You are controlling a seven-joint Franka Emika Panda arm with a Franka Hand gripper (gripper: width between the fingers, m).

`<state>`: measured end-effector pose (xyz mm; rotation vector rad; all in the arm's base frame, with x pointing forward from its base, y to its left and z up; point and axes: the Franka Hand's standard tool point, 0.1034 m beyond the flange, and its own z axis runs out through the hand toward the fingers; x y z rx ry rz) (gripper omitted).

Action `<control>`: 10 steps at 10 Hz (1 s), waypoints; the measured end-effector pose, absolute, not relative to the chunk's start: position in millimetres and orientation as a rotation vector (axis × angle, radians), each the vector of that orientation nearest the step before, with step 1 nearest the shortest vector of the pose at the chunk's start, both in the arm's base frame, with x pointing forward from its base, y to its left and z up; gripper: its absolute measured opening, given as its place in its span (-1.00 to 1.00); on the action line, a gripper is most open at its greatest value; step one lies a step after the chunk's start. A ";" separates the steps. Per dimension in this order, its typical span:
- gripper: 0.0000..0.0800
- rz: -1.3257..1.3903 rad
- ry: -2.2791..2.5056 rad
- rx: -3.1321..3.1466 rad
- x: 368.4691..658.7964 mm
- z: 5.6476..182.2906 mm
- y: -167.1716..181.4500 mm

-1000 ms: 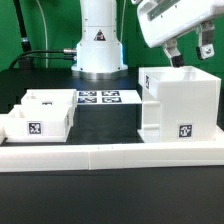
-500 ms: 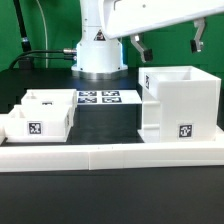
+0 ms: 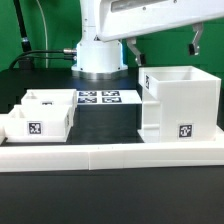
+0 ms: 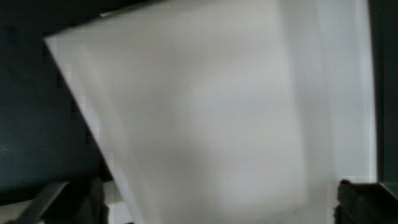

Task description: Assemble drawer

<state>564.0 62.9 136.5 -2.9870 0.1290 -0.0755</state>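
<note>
The large white cube-like drawer housing (image 3: 180,100) stands open-topped on the exterior view's right, with a tag on its front. Two small white trays (image 3: 35,115) sit together on the exterior view's left, the front one tagged. My gripper (image 3: 165,46) hovers above the housing, open wide and empty, with one dark finger (image 3: 134,50) over its left edge and the other (image 3: 197,42) over its right. In the wrist view the housing (image 4: 214,110) fills the picture as a blurred white face. My gripper (image 4: 210,205) straddles it, its dark fingertips (image 4: 45,205) wide apart.
The marker board (image 3: 98,98) lies flat on the black table between the trays and the housing. A long low white border wall (image 3: 110,152) runs along the front. The robot's base (image 3: 97,55) stands behind, with cables on the exterior view's left.
The hand has swung from the upper right to lie across the top of the housing. Its fingers are still spread wide and now sit slightly further to the exterior view's left. The parts have not moved.
</note>
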 end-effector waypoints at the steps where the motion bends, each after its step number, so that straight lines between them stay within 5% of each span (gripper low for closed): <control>1: 0.62 -0.061 0.114 -3.004 552.4 135.3 51.5; 4: 0.62 -0.059 0.141 -3.009 543.5 133.4 4.8; 10: 0.62 -0.020 0.234 -3.018 534.2 126.2 -12.8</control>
